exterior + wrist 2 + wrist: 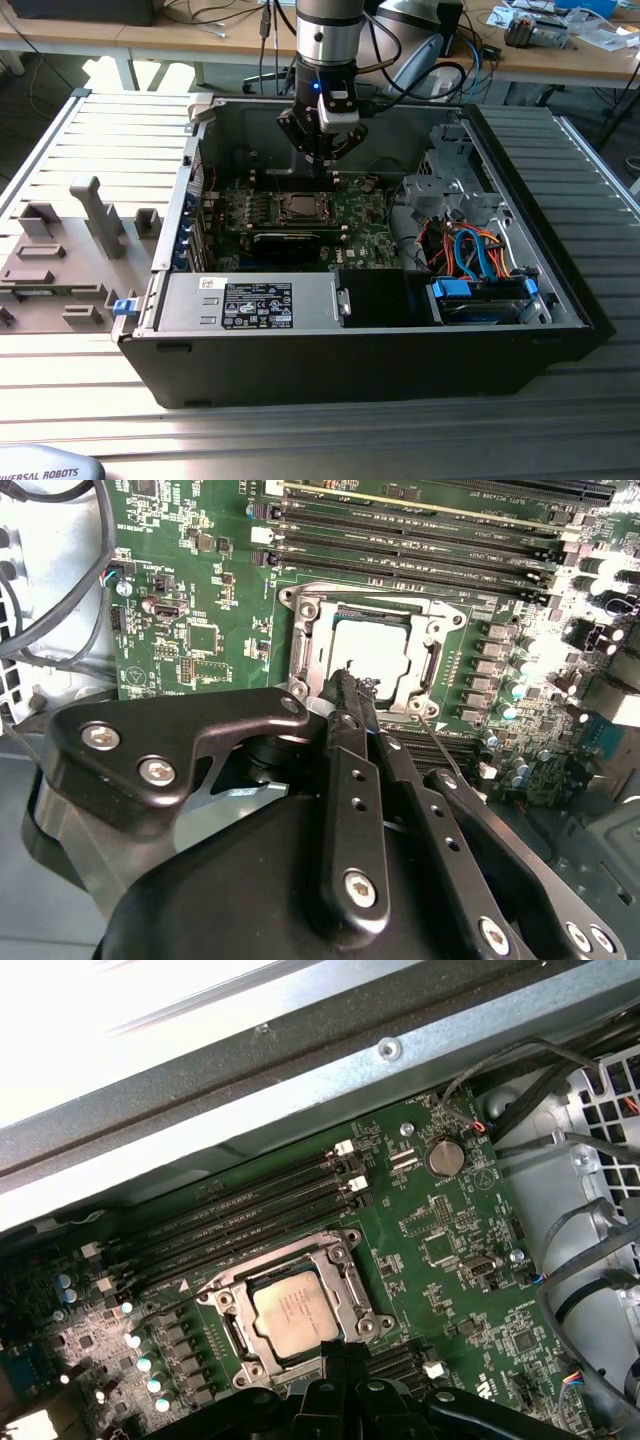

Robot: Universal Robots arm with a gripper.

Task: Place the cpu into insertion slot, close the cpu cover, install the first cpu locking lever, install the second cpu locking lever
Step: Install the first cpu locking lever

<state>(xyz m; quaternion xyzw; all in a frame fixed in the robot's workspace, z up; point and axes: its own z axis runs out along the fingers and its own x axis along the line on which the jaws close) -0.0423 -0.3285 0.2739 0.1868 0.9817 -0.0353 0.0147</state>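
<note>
The cpu (295, 1312) lies flat in the insertion slot (222, 1298) on the green board (365, 215), near the middle of the open computer case (300, 360) that stands on the slatted tabletop (300, 430). The cpu cover (347, 1292) looks folded down around it, the chip's grey top showing through the window.

The claw (345, 690) hangs over the slot's edge with its fingers pressed together. Nothing shows between them, and the tips seem to touch or nearly touch the frame. In the second wrist view a thin wire lever (432, 738) runs beside the slot, just beside the claw.

By my judgement the chip is light, stiff and fragile on its underside, best left untouched now. The cover is thin, springy sheet metal. The lever is a slippery sprung wire, best taken at its free bent end.
</note>
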